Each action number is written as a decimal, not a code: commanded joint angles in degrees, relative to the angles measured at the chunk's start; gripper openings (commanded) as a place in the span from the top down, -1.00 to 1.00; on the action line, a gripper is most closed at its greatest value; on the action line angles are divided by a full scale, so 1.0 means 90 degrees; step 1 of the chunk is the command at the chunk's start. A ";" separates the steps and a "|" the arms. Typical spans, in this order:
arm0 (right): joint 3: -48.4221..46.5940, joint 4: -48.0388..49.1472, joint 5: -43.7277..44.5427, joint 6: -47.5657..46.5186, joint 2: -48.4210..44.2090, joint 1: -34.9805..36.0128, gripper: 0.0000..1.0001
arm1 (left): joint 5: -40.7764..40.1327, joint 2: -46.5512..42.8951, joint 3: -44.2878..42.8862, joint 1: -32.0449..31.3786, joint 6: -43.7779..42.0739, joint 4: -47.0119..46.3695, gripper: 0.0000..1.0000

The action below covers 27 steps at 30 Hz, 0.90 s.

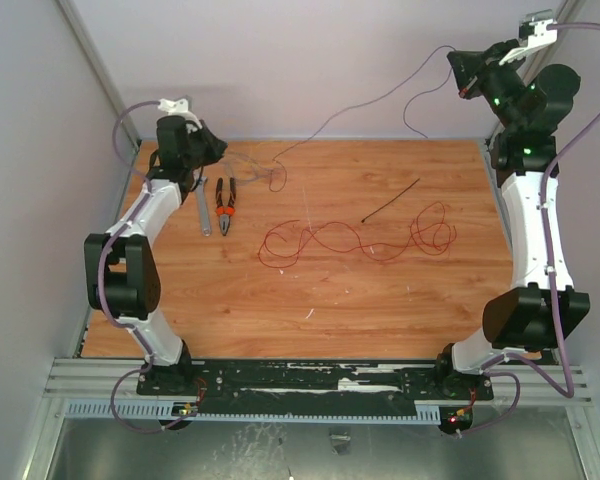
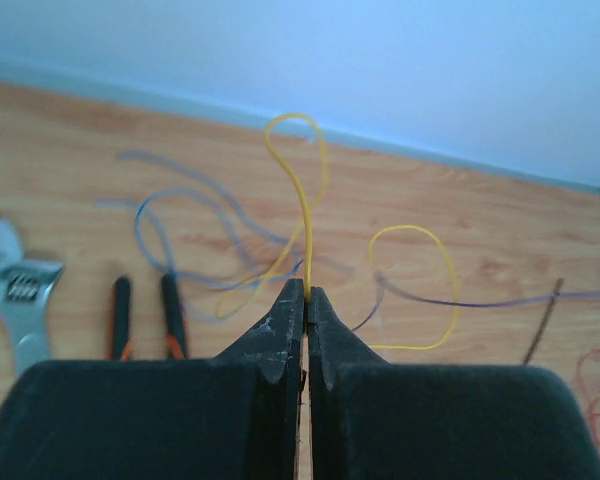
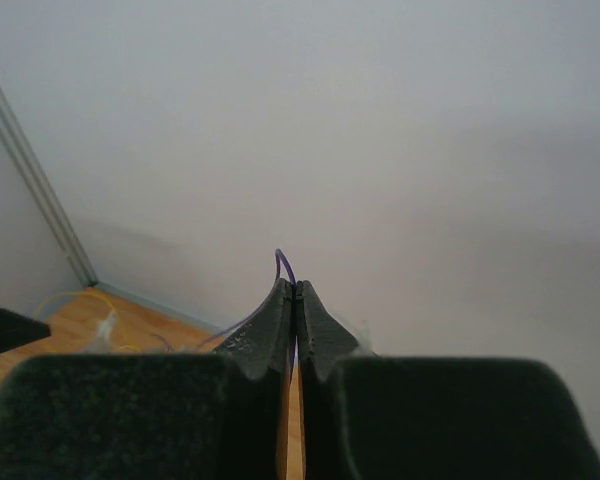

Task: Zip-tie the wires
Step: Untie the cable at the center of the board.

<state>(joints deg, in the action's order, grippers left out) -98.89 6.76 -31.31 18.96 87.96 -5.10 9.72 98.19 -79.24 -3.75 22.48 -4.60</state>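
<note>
Jaws closed on thin wires (image 2: 306, 240): left by table's (image 1: 310, 300) far-left edge, right high above far-right corner.

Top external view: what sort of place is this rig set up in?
Probably a lab test cell: a wood-grain tabletop boxed in by plain pale walls, an aluminium rail along the near edge, and pliers and a wrench laid out.

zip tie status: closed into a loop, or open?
Open. The zip tie lies as a straight strip on the table, beside the red wires, not wrapped around them.
</note>
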 commanded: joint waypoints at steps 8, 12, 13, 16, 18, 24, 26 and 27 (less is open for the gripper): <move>-0.0250 -0.1117 0.2225 -0.0650 -0.0406 -0.0404 1.00 | 0.0215 0.0306 0.0194 0.1486 -0.0021 0.0226 1.00; -0.0006 -0.1009 0.2088 -0.0603 -0.0370 -0.0490 1.00 | 0.0240 0.0508 0.0284 0.1542 -0.0062 0.0228 1.00; 0.0026 -0.1011 0.2059 -0.0610 -0.0321 -0.0495 1.00 | 0.0183 0.0546 0.0310 0.1545 -0.0072 0.0228 1.00; 0.0020 -0.1102 0.2050 -0.0639 -0.0186 -0.0509 1.00 | -0.0218 0.0643 0.0335 0.1552 -0.0211 0.0317 1.00; 0.0087 -0.1067 0.2006 -0.0634 -0.0142 -0.0528 1.00 | -0.0253 0.0729 0.0319 0.1564 -0.0273 0.0392 1.00; 0.0468 -0.0490 0.1064 -0.0221 0.0017 -0.0528 1.00 | 0.0250 0.0989 0.0453 0.1549 -0.0107 0.0236 1.00; 0.0524 -0.0452 0.0972 -0.0185 0.0088 -0.0534 1.00 | 0.0350 0.1020 0.0541 0.1549 -0.0077 0.0176 0.98; 0.0545 -0.0442 0.0948 -0.0175 0.0105 -0.0528 1.00 | 0.0393 0.1022 0.0583 0.1549 -0.0077 0.0158 0.95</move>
<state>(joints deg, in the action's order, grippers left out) -95.13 0.14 -19.05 15.66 87.59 -9.41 10.61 106.72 -75.50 10.22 21.52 -1.41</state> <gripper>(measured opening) 0.006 0.022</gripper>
